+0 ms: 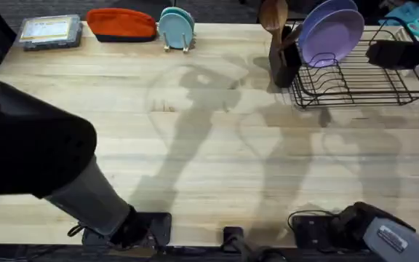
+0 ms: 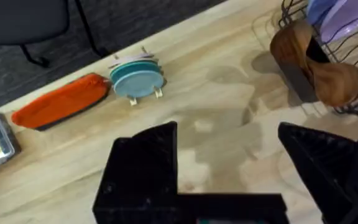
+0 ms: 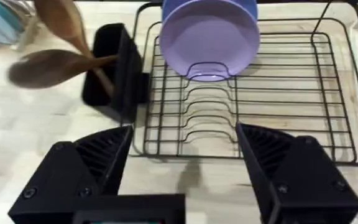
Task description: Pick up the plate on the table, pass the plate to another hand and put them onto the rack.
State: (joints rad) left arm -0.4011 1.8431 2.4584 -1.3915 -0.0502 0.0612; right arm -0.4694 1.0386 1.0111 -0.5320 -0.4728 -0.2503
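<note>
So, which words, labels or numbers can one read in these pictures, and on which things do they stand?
None can be read.
Clear box at the table's far left corner: yellowish printed label, too blurred to read.
White sticker on the right arm's base: dark print, too small to read.
Plates, rack, spoons: no text visible.

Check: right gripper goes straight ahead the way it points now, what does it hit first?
Likely the rack's near wire edge, with the lilac plate standing farther in. The open right gripper faces it; depth is unclear.
</note>
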